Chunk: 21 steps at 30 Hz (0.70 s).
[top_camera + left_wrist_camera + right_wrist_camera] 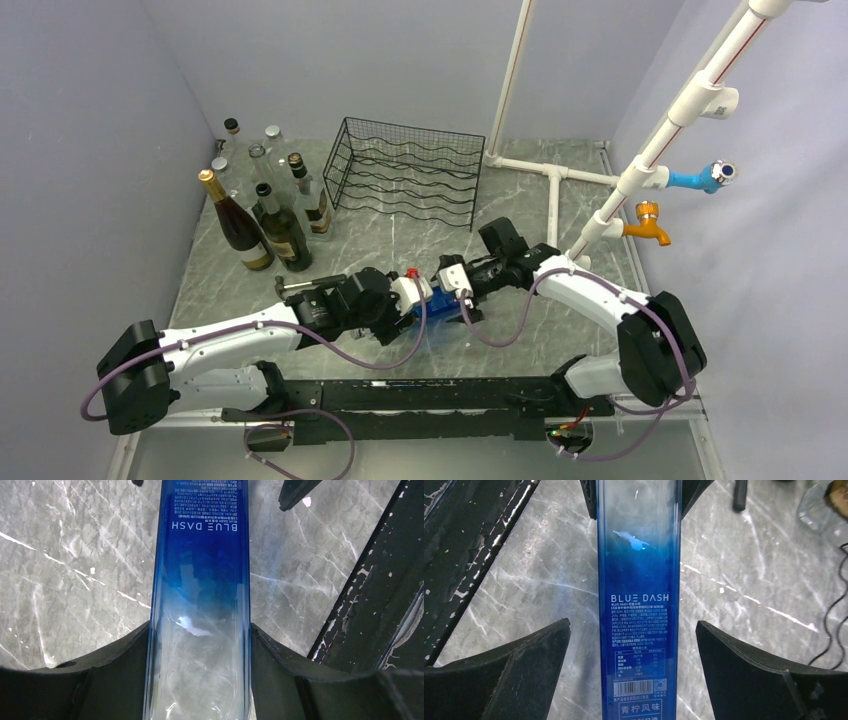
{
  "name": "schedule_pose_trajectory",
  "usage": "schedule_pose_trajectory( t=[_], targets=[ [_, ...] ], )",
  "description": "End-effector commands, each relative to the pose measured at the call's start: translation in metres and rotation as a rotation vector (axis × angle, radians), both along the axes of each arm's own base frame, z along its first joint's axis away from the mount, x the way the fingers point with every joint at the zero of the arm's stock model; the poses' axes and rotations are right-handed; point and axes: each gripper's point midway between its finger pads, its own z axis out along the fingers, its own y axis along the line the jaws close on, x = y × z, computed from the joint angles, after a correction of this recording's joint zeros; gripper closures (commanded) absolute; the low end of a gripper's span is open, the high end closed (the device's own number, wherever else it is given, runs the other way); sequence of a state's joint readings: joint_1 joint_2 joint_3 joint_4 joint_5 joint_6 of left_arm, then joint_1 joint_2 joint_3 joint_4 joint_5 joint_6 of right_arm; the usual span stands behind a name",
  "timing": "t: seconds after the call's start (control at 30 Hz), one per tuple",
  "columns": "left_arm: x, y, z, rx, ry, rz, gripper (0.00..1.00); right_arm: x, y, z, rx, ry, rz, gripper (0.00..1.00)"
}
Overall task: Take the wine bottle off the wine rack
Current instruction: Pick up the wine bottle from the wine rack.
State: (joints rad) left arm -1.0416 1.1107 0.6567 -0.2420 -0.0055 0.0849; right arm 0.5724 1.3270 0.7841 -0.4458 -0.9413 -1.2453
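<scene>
Overhead we glimpse the blue wine bottle (432, 305) near the counter's (420, 245) near edge, well apart from the wine rack (408, 175) at the far edge, while only the wrist views show our left hand (200, 630) clamping it and our right hand (633, 625) spread clear of it.
</scene>
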Motion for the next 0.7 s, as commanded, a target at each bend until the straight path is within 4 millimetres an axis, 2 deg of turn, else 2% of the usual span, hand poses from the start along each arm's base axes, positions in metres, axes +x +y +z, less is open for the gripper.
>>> schedule_pose_trajectory(
  t=[0.0,0.2,0.37,0.43,0.67],
  targets=[
    [0.013,-0.033,0.053,-0.185,-0.114,-0.051,1.00,0.001,0.005,-0.004,-0.010,0.020,0.007,0.01],
    [0.013,-0.034,0.059,-0.223,-0.134,-0.051,1.00,0.004,0.006,-0.020,-0.057,0.087,-0.021,0.05],
    [0.008,-0.036,0.056,-0.247,-0.126,-0.069,1.00,0.010,0.009,-0.028,-0.078,0.116,-0.055,0.09],
    [0.009,-0.041,0.062,-0.281,-0.141,-0.077,1.00,0.011,0.010,-0.031,-0.079,0.124,-0.067,0.11],
    [0.010,-0.047,0.064,-0.306,-0.151,-0.091,1.00,0.016,0.013,-0.039,-0.093,0.150,-0.081,0.24]
  ],
)
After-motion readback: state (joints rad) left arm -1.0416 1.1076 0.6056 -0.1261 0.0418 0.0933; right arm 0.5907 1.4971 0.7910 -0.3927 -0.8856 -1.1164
